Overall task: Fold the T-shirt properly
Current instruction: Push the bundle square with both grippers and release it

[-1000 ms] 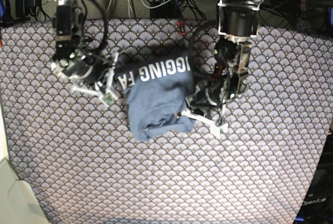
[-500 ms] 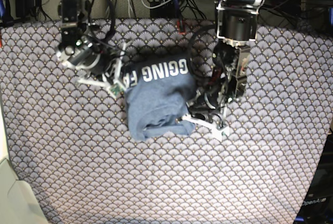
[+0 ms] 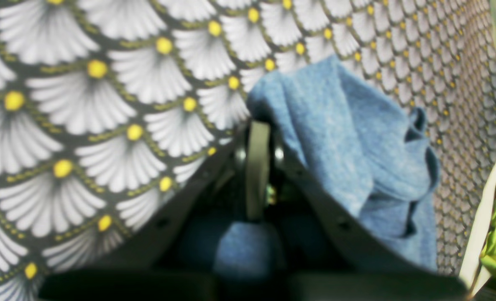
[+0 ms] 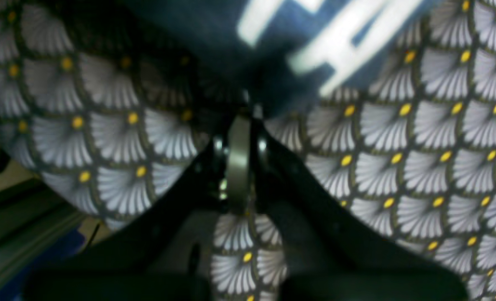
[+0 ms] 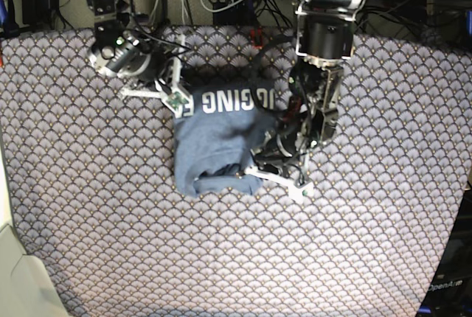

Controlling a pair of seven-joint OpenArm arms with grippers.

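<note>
Your left claw (image 5: pixel 254 172) is clamped on the T-shirt (image 5: pixel 217 140), mid-desk (image 5: pixel 110 243); beyond, your right claw (image 5: pixel 177 101) is closed at the lettered edge, hold uncertain. It's bunched, partly folded; squaring and flattening remain.

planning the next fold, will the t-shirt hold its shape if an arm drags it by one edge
Probably not. The T-shirt lies bunched with soft rolled folds at its lower edge, so it looks floppy and would likely sag or unfold. It seems light, and the table cover under it may wrinkle along.
</note>
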